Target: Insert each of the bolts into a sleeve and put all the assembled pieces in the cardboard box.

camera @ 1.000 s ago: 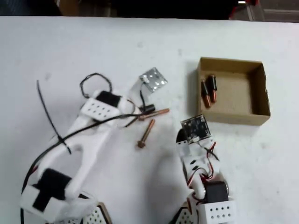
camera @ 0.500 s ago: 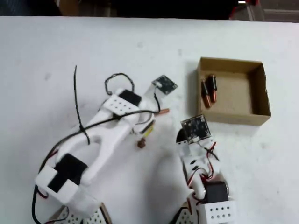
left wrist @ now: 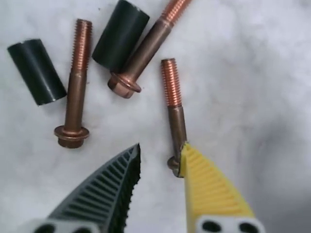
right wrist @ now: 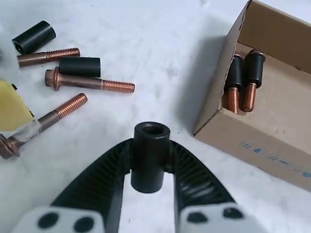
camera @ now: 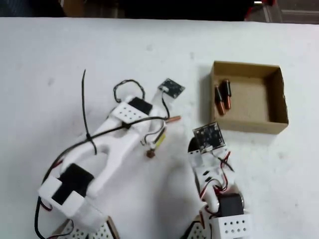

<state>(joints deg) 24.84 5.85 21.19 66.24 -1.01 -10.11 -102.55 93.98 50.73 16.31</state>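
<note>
Two assembled pieces [camera: 222, 97] lie inside the cardboard box [camera: 249, 124] toward the table's [camera: 224, 40] right edge; loose bolts [left wrist: 77, 82] and sleeves [left wrist: 36, 72] lie left of it, mid-table.

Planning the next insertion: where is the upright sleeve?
In the right wrist view the sleeve stands upright in the right gripper, between the cardboard box and the loose bolts.

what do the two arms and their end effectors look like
Both arms are white plastic shells with black motor blocks. The left arm carries looping black cables; the right arm has red and black wires. The left end effector has one dark ribbed finger and one yellow; the right end effector has two black ribbed fingers.
</note>
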